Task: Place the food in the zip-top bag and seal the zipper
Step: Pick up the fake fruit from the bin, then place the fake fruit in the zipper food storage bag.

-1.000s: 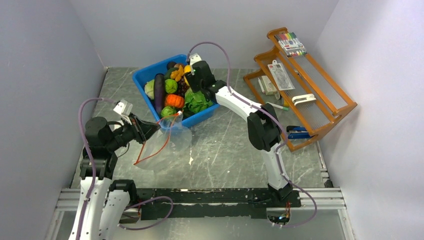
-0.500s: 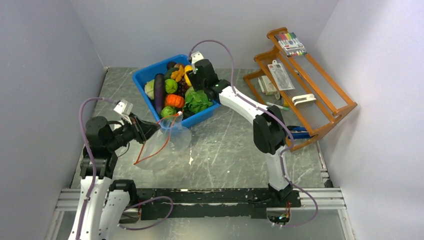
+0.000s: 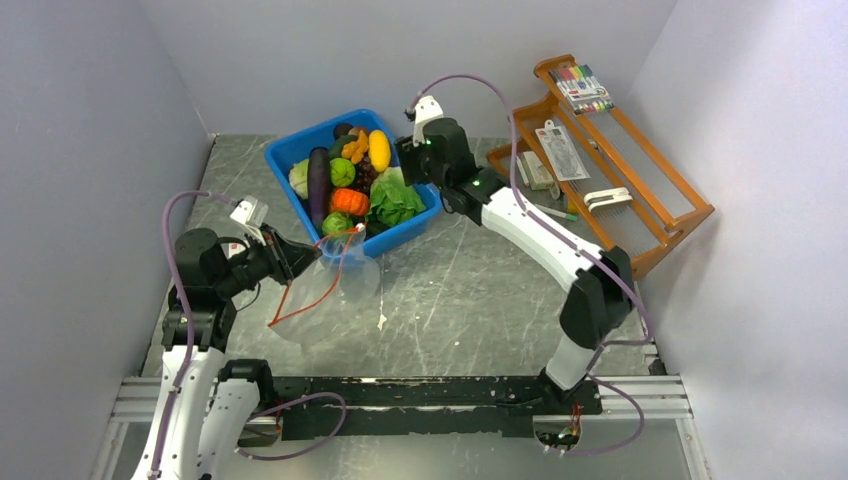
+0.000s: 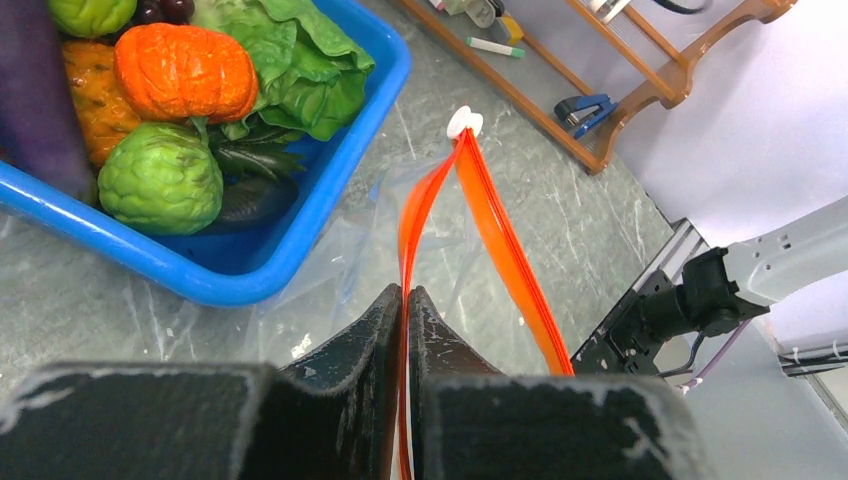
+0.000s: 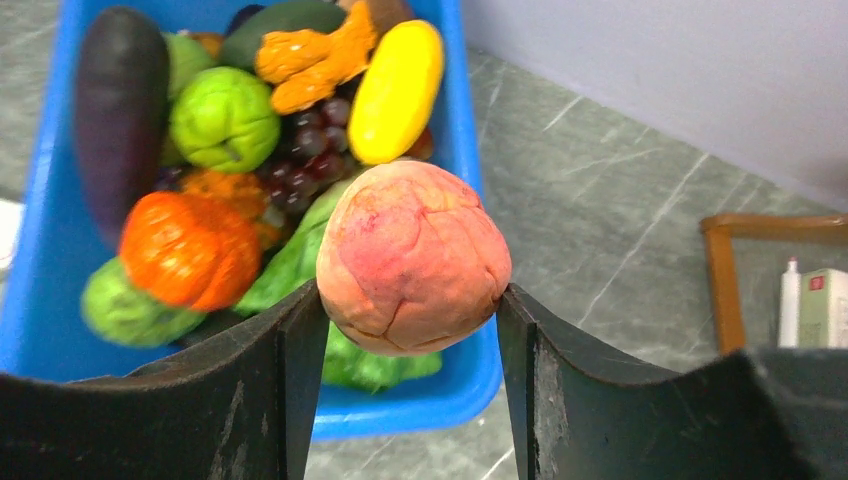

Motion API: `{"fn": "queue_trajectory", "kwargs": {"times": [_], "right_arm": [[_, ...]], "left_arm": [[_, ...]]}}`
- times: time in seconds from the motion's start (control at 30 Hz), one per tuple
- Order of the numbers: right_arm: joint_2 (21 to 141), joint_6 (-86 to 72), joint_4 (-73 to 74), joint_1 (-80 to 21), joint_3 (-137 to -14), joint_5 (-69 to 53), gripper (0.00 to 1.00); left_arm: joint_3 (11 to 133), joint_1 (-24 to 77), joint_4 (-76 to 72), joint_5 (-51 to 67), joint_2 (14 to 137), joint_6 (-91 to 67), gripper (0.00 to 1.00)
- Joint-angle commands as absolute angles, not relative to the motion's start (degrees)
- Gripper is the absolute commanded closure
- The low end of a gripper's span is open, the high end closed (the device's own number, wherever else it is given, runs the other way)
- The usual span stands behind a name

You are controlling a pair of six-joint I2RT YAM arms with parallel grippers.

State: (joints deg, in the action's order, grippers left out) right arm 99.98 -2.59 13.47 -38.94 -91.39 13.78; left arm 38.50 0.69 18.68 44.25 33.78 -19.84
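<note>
The toy food lies in a blue bin (image 3: 290, 150): purple eggplant (image 3: 318, 180), green balls (image 3: 342, 172), orange pumpkin (image 3: 349, 201), yellow piece (image 3: 379, 150), lettuce (image 3: 393, 203). My right gripper (image 5: 410, 330) is shut on a pink-orange peach (image 5: 412, 255), held above the bin's right rim (image 5: 462, 130); in the top view the gripper (image 3: 408, 152) hides it. My left gripper (image 4: 405, 300) is shut on one side of the red-orange zipper (image 4: 500, 235) of the clear zip-top bag (image 3: 335, 290), whose mouth stands open beside the bin's near corner.
An orange wooden rack (image 3: 600, 170) with markers, a pen and small items stands at the back right. Grey walls close in left, back and right. The arms' mounting rail (image 3: 400, 395) runs along the near edge.
My right gripper has risen out of the bin and shifted right with the peach in it. The left gripper and bag have stayed in place.
</note>
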Motion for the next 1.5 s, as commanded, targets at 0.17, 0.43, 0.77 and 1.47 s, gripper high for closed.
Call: {"fn": "queue_trajectory", "kwargs": {"times": [0.17, 0.43, 0.77, 1.47], "right_arm": [[86.21, -12.26, 13.57, -45.63, -80.01, 5.31, 0.52], [76.24, -20.89, 7.09, -49.23, -72.79, -5.03, 0.54], [75.65, -28.89, -1.99, -55.43, -69.89, -13.12, 0.55], [84.63, -24.68, 11.86, -61.88, -75.55, -3.36, 0.55]], "left_arm": [[38.35, 0.18, 16.24, 44.88, 34.91, -20.01, 0.93], [39.33, 0.21, 11.86, 46.15, 39.17, -22.88, 0.93], [38.50, 0.18, 10.24, 47.75, 39.96, -21.89, 0.93], [39.04, 0.18, 7.29, 47.10, 38.33, -27.64, 0.93]]}}
